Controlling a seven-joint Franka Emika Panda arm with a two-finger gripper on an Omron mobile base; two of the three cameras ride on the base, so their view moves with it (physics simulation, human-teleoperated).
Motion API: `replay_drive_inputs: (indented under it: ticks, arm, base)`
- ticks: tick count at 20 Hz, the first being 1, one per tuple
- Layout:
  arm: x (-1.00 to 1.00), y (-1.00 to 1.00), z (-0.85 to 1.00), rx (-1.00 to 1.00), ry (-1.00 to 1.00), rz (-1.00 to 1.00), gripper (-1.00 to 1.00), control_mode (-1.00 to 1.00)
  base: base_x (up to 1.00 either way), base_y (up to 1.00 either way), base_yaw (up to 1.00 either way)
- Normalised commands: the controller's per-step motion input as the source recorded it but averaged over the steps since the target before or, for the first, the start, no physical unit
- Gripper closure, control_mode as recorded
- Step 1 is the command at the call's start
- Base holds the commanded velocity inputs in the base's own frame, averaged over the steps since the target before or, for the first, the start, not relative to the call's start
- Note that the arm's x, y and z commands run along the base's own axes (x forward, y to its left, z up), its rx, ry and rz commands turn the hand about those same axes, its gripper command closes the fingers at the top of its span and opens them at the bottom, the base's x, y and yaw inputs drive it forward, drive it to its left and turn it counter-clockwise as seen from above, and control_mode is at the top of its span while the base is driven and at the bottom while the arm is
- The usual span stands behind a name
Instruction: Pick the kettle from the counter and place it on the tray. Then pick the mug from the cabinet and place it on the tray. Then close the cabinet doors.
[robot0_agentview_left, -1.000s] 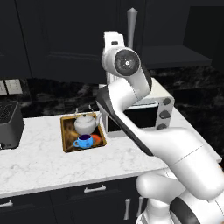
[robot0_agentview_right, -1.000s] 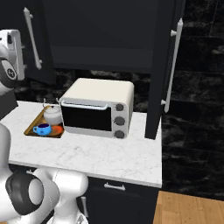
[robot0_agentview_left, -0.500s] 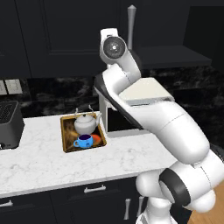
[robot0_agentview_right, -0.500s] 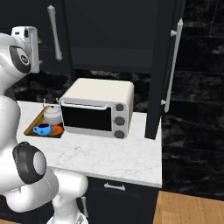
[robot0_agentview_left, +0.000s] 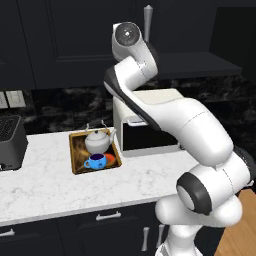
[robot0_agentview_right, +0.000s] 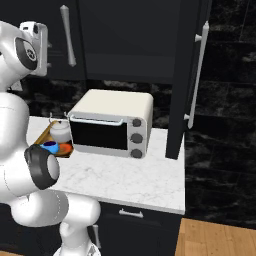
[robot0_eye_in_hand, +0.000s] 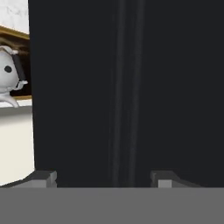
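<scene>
The tray (robot0_agentview_left: 76, 156) (robot0_agentview_right: 46, 134) lies on the counter (robot0_agentview_left: 50, 185) (robot0_agentview_right: 145, 175) left of a toaster oven. On it stand the silver-white kettle (robot0_agentview_left: 97, 141) (robot0_agentview_right: 60, 131) (robot0_eye_in_hand: 8, 76) and the blue mug (robot0_agentview_left: 95, 161) (robot0_agentview_right: 50, 146). My gripper (robot0_eye_in_hand: 103, 180) is raised to the upper cabinet, open, its fingertips (robot0_eye_in_hand: 43, 178) close against the black panel of the left cabinet door (robot0_eye_in_hand: 127, 87) (robot0_agentview_right: 50, 55), nothing between them. That door's silver handle (robot0_agentview_left: 147, 22) (robot0_agentview_right: 67, 35) is beside my hand. The right cabinet door (robot0_agentview_right: 182, 75) stands swung out, its handle (robot0_agentview_right: 199, 75) facing right. The cabinet's inside (robot0_agentview_right: 130, 40) is dark.
A cream toaster oven (robot0_agentview_left: 150, 125) (robot0_agentview_right: 110, 130) sits under the cabinet, right of the tray. A dark toaster (robot0_agentview_left: 10, 142) stands at the counter's left end. Dark drawers with silver handles (robot0_agentview_left: 109, 216) run below the counter.
My arm has risen and swung toward the cabinet. In the right base view the left door's handle has travelled right as that door swung toward shut. Kettle, mug and tray have not moved.
</scene>
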Motion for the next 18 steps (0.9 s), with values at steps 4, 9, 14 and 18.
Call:
replay_drive_inputs:
  ticks: [4, 9, 14, 18]
  arm:
    - [0.04, 0.09, -0.35, 0.00, 0.00, 0.06, -1.00, -1.00]
    - [-0.40, 0.08, -0.16, 0.00, 0.00, 0.16, -1.00, -1.00]
    - [-0.64, 0.13, 0.03, -0.01, 0.00, 0.06, -1.00, -1.00]
    - [-0.67, 0.00, 0.08, 0.00, 0.00, 0.00, -1.00, -1.00]
  base:
    - [0.00, 0.00, 0.00]
    - [0.00, 0.00, 0.00]
    - [0.00, 0.00, 0.00]
    - [0.00, 0.00, 0.00]
